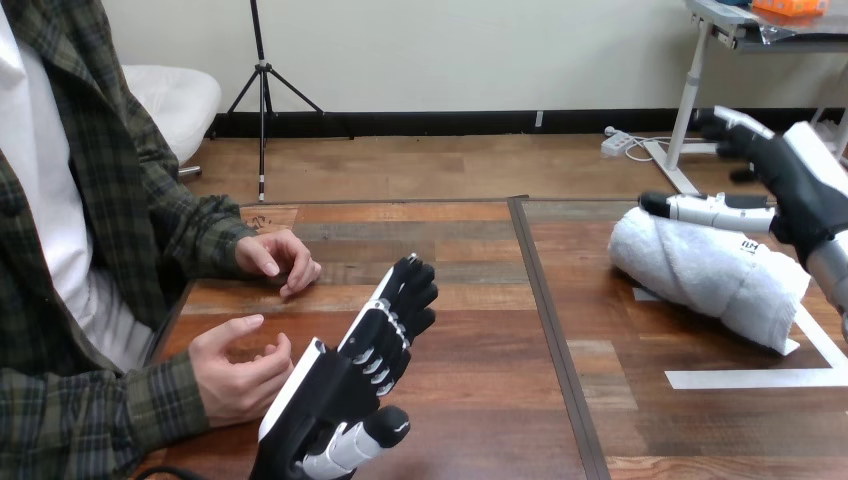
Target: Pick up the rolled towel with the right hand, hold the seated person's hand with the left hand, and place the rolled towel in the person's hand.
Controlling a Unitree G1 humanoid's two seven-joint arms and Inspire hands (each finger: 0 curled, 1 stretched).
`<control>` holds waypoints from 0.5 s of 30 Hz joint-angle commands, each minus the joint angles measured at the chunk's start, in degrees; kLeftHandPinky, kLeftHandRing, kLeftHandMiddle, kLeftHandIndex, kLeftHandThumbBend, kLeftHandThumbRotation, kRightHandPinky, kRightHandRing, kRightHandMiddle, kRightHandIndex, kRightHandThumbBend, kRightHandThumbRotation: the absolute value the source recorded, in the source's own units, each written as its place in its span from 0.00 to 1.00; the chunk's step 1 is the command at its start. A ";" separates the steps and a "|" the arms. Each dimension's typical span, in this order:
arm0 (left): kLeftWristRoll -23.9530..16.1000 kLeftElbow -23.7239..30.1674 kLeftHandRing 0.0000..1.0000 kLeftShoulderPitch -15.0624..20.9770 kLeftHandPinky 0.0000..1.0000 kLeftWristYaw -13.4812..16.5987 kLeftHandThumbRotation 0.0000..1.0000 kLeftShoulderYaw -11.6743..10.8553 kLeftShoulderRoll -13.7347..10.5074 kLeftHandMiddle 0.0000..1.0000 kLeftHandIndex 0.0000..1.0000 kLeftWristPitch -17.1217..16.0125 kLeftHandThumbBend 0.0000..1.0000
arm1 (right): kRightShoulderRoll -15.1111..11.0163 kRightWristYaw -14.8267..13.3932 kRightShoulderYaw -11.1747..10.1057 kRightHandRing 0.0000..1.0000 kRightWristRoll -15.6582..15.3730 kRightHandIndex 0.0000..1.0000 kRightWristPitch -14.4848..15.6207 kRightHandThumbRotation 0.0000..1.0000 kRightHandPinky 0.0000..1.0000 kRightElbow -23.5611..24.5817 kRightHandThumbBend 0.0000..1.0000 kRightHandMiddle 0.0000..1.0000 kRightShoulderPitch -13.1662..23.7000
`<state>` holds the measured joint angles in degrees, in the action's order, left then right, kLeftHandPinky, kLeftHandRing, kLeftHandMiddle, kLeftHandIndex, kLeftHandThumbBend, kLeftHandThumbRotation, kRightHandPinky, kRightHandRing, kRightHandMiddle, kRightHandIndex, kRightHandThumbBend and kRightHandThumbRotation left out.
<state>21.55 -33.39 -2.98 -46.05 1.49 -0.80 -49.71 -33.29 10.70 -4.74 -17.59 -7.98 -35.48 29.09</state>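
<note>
White rolled towel (705, 270), where's it sitting for you? I've got it lying on its side at the right end of the wooden bench (470, 300), partly over the white tape (760, 378) lines. (tapeline)

Yep, same, it's resting flat on the bench. The right hand (805, 190) comes in from the right edge and hangs just above the right end of the roll. Its fingers are spread apart and mostly straight, not wrapped round anything. One finger (705, 210) stretches leftward along the top of the towel, but I honestly can't tell if it's touching the cloth. (oakgrain)

And the left hand (370, 350)? (tapeline)

Lower middle, turned edge-on, fingers straight and close together, pointing away from the robot, holding nothing. The person's lower hand (235, 370) is just to its left, loosely curled, palm facing the robot hand. They're right beside each other, maybe brushing at the white shell, can't say for sure. The person's other hand (278, 262) rests on the bench farther back, apart from both robot hands and well away from the towel. (oakgrain)
</note>
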 commanded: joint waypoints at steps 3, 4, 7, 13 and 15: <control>2.42 4.57 1.00 1.65 0.99 -1.28 0.67 0.08 0.14 1.00 1.00 0.12 1.00 | -2.92 -0.49 4.27 0.89 -4.09 0.91 3.09 0.47 0.80 -10.13 1.00 0.90 13.52; 2.55 4.50 1.00 1.70 0.99 -1.44 0.67 0.04 0.12 1.00 1.00 -0.02 1.00 | -2.97 -0.47 4.67 0.89 -4.49 0.91 3.43 0.47 0.80 -11.02 1.00 0.90 14.13; 2.96 4.87 1.00 1.57 0.99 -1.74 0.67 0.03 0.04 1.00 1.00 0.31 1.00 | -3.17 -0.78 5.84 0.89 -5.49 0.91 2.76 0.49 0.79 -15.10 1.00 0.91 16.15; 5.03 5.25 1.00 1.52 0.99 -3.70 0.66 0.06 0.39 1.00 1.00 0.85 1.00 | -2.93 -0.77 8.65 0.88 -8.69 0.91 6.17 0.53 0.76 -20.62 1.00 0.91 20.06; 5.75 5.42 1.00 1.49 1.00 -4.45 0.65 0.10 0.41 1.00 1.00 1.21 1.00 | -2.78 -0.83 9.36 0.88 -9.43 0.91 6.53 0.53 0.76 -22.36 1.00 0.91 21.09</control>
<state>23.61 -33.36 -4.45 -48.04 1.44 -0.98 -48.98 -34.13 10.74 0.82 -23.90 -3.50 -49.69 36.52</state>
